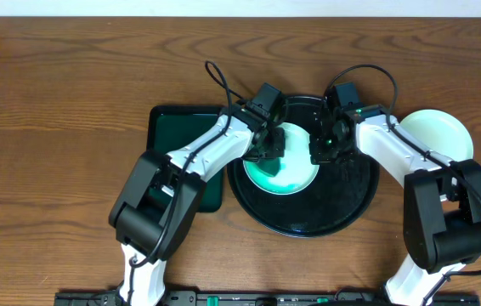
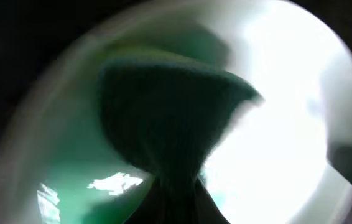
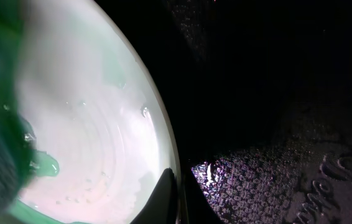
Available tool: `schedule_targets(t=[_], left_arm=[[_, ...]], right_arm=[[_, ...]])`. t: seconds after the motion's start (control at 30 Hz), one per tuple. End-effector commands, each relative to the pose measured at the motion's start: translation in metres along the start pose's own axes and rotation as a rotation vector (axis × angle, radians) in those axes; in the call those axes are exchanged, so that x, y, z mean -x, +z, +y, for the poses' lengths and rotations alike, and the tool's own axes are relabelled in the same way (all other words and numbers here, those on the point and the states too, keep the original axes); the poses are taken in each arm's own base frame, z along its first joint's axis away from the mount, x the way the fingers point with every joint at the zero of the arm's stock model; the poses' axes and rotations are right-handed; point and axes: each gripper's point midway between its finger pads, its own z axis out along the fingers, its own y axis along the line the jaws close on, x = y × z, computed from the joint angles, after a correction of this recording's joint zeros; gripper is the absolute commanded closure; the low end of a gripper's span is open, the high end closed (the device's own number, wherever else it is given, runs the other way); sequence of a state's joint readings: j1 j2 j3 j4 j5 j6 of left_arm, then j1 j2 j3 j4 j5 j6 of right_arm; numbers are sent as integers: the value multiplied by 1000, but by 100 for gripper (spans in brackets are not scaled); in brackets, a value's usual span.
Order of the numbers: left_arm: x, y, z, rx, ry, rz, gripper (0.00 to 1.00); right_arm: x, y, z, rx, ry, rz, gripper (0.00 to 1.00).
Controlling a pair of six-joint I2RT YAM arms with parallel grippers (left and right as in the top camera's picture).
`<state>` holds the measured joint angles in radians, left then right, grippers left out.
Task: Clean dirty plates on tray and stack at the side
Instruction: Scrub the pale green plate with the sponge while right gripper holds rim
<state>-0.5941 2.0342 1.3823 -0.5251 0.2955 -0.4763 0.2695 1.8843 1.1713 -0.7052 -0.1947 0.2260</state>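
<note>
Overhead, a plate (image 1: pixel 298 174) is seen on the tray (image 1: pixel 308 223), partly covered. Its rim is pinched by the closed right gripper (image 1: pixel 321 146); a blurred green pad (image 2: pixel 163 118) is clamped by the left gripper (image 1: pixel 268 143), fingers unseen.

one plate (image 1: pixel 296 174) lies on the round tray (image 1: pixel 308 228), a second plate (image 1: pixel 440 132) right of it, a rectangular tray (image 1: pixel 177 132) left.

Even, bright overhead view; left wrist view heavily blurred, glare on the plate (image 2: pixel 288 93); right wrist dim.
</note>
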Motion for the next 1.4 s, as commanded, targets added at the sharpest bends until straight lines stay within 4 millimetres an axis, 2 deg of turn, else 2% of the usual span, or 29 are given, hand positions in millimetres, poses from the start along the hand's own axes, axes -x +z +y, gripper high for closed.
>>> schedule_targets(t=[0.0, 0.1, 0.2, 0.33, 0.47, 0.67, 0.77, 1.0, 1.1, 1.37], left_arm=[[-36, 10, -38, -200, 47, 160, 93], [-24, -5, -49, -227, 70, 117, 93], [-6, -30, -55, -222, 91, 26, 93], [16, -61, -36, -76, 79, -129, 93], [21, -74, -14, 47, 32, -184, 93], [8, -51, 4, 104, 18, -127, 93], [9, -44, 21, 173, 7, -131, 92], [10, -28, 43, 206, -17, -95, 93], [2, -8, 33, 119, 72, -26, 93], [-12, 26, 25, 22, 53, 68, 93]], right_arm=[[3, -6, 6, 1, -38, -24, 99], [3, -6, 6, 1, -38, -24, 99], [3, -6, 6, 1, -38, -24, 99], [3, -6, 6, 1, -38, -23, 99], [3, -6, 7, 1, -38, -23, 99], [2, -6, 8, 1, -43, -23, 99], [2, -6, 8, 2, -43, -23, 99], [3, -6, 8, 2, -43, -24, 99], [3, -6, 8, 2, -43, -25, 99], [3, -6, 8, 2, -43, -25, 99]])
